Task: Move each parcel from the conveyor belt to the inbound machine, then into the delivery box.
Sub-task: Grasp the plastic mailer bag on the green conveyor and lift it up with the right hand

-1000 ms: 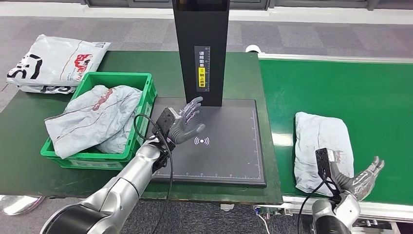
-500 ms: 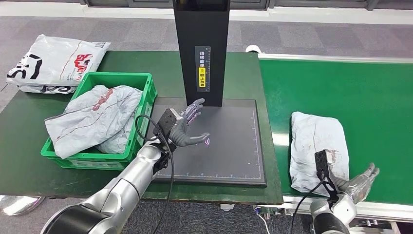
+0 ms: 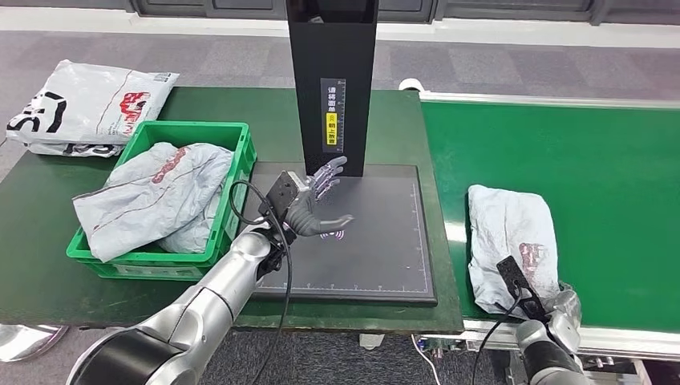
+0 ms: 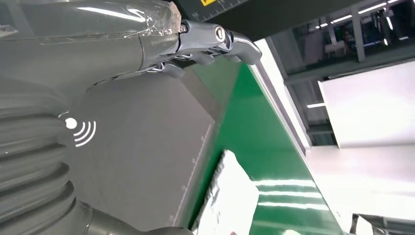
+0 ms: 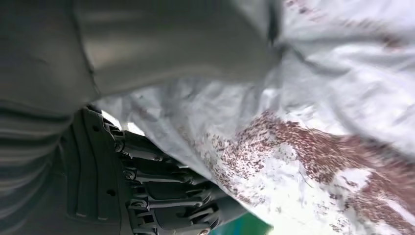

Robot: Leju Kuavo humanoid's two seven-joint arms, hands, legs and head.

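A grey parcel [image 3: 509,241] with a red print lies on the green conveyor belt [image 3: 577,152], near its front edge. My right hand [image 3: 561,309] is at the parcel's near right corner. In the right wrist view the thumb [image 5: 171,44] lies over the parcel [image 5: 318,122] and the dark fingers [image 5: 161,196] curl beneath it. My left hand [image 3: 317,204] hovers with fingers spread and nothing in it over the dark plate [image 3: 377,249] of the inbound machine, in front of its black column [image 3: 333,80]. The left wrist view shows this hand [image 4: 98,44] above the plate.
The green delivery box [image 3: 240,140] stands left of the machine and holds a crumpled grey parcel [image 3: 152,196]. A white parcel [image 3: 88,104] lies on the table's far left corner. The belt's white rail runs along its near edge.
The parcel has drifted left along the belt. My right hand, spread beside it before, has gone under its near corner and closed. My left hand has risen slightly toward the column.
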